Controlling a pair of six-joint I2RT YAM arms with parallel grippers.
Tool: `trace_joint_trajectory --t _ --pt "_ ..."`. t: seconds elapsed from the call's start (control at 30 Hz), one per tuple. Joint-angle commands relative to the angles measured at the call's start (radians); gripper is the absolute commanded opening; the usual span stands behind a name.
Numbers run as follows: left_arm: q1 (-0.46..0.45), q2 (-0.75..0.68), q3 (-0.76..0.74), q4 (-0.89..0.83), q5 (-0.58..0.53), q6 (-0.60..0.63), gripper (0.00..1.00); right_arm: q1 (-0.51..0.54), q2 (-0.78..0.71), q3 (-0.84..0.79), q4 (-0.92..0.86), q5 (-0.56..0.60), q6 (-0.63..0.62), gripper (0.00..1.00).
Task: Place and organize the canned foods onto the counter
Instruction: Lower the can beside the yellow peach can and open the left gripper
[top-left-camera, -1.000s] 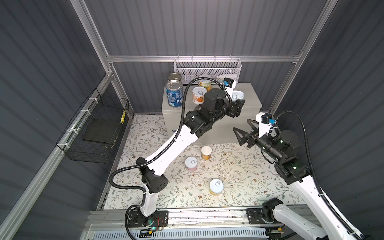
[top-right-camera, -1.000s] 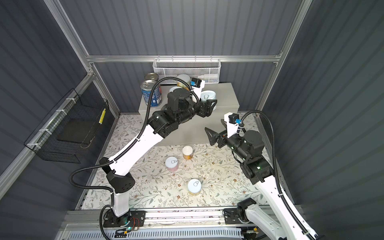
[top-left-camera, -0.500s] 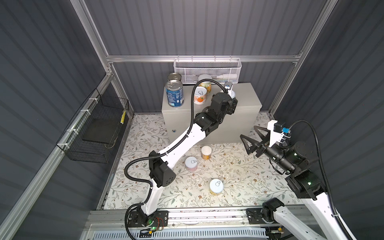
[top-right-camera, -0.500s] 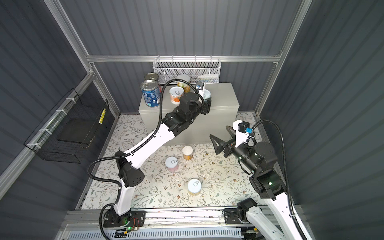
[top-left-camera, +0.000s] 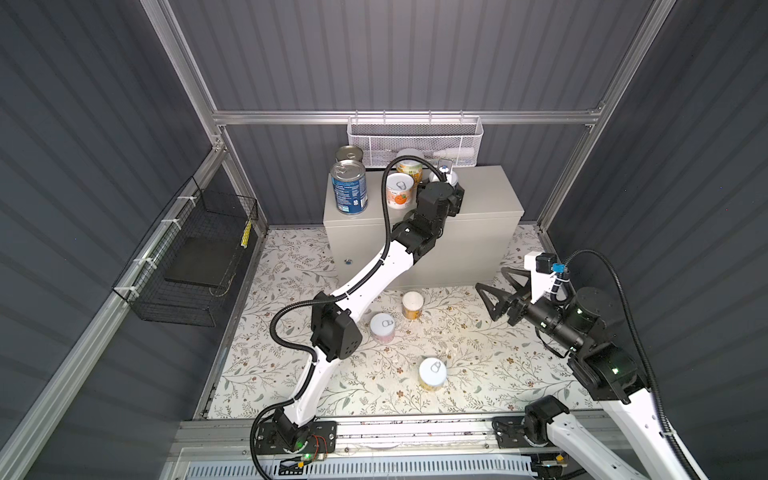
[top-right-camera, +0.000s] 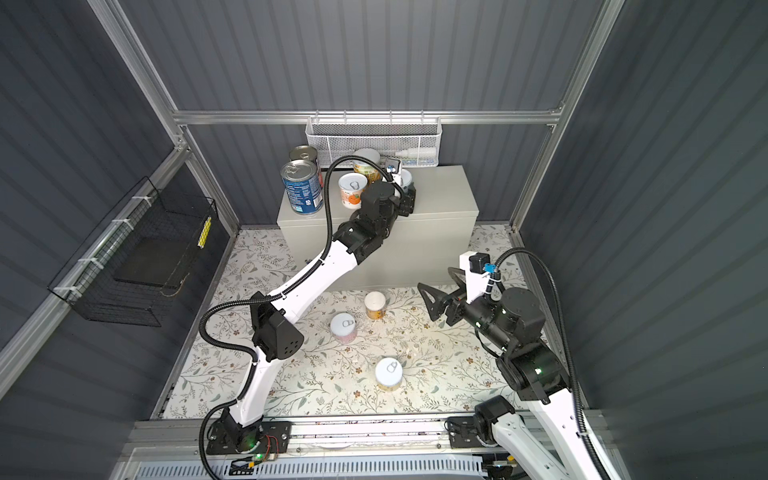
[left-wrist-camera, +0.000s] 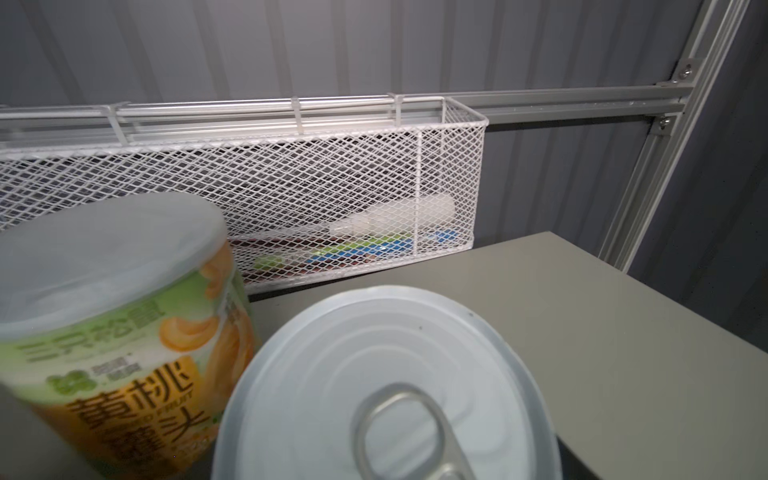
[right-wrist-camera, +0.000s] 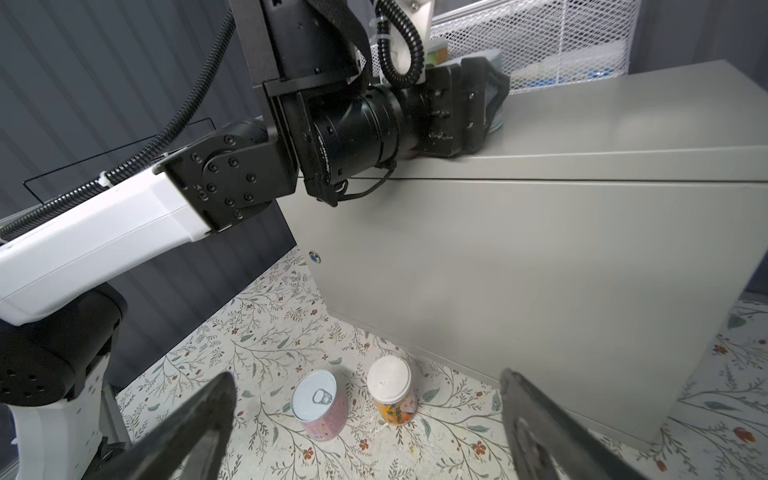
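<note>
Dark grey corrugated walls (top-left-camera: 395, 54) and aluminium rails (top-left-camera: 291, 117) enclose a floral-print floor (top-left-camera: 490, 361). A white mesh basket (top-left-camera: 407, 143) hangs on the back rail, a black wire basket (top-left-camera: 178, 305) at the side.

We are viewing the counter (top-left-camera: 478, 195) and the floral mat (top-left-camera: 291, 332).
On the counter's left end are standing a blue-labelled can (top-left-camera: 349, 187), a second blue can (top-left-camera: 349, 154) behind it, then an orange-fruit can (top-left-camera: 400, 195), a peach can (top-left-camera: 409, 164) and a white-lidded can (left-wrist-camera: 386, 365); on the mat before its front, a pink can (top-left-camera: 382, 327), an amber can (top-left-camera: 412, 304), a yellow can (top-left-camera: 432, 374).

Eight cans (top-left-camera: 349, 189), two baskets (top-left-camera: 415, 143), one counter (top-left-camera: 486, 195)
</note>
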Motion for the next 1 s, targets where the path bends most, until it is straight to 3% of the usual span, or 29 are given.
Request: trace_joint_trajectory --t 0.0,0.03,0.07,0.3,0.57,0.97 --pt "0.025 0.018 0.044 0.048 0.002 0.021 0.79 -0.005 0.016 0.000 -0.016 -0.055 0.031 0.99" --pt "0.025 0.014 0.037 0.045 0.018 0.032 0.95 -0.002 0.019 0.003 -0.022 -0.060 0.033 0.99" --pt "0.025 0.005 0.024 0.043 0.038 0.039 1.00 -0.003 0.017 0.006 -0.029 -0.061 0.035 0.99" --pt "0.021 -0.112 -0.149 0.072 0.140 0.026 1.00 -0.002 -0.012 0.021 -0.091 -0.046 0.039 0.99" --pt "-0.018 -0.203 -0.234 0.059 0.146 0.043 1.00 -0.003 -0.038 0.053 -0.198 -0.006 0.062 0.99" --pt "-0.140 -0.380 -0.399 0.026 0.003 0.060 1.00 -0.004 -0.080 0.070 -0.321 0.095 0.090 0.99"
